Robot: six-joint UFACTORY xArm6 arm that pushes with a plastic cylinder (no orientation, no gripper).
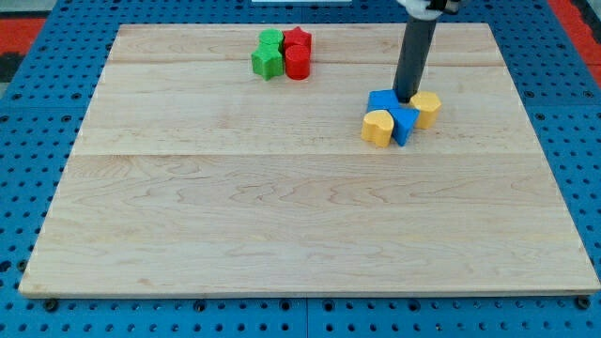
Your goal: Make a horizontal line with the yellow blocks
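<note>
Two yellow blocks lie at the view's right of the wooden board (282, 207). A yellow heart-shaped block (377, 128) sits at the lower left of the cluster. A yellow hexagonal block (427, 108) sits at its right. Two blue blocks lie between them: one blue block (383, 99) at the upper left and a blue block (405, 122) lower down. My tip (406, 99) comes down from the view's top and rests at the top of the blue blocks, just left of the hexagonal yellow block.
Near the view's top, left of centre, stands a tight group: a green star-like block (271, 40), a green block (267, 63), a red star-like block (298, 40) and a red cylinder (297, 62). A blue pegboard (38, 113) surrounds the board.
</note>
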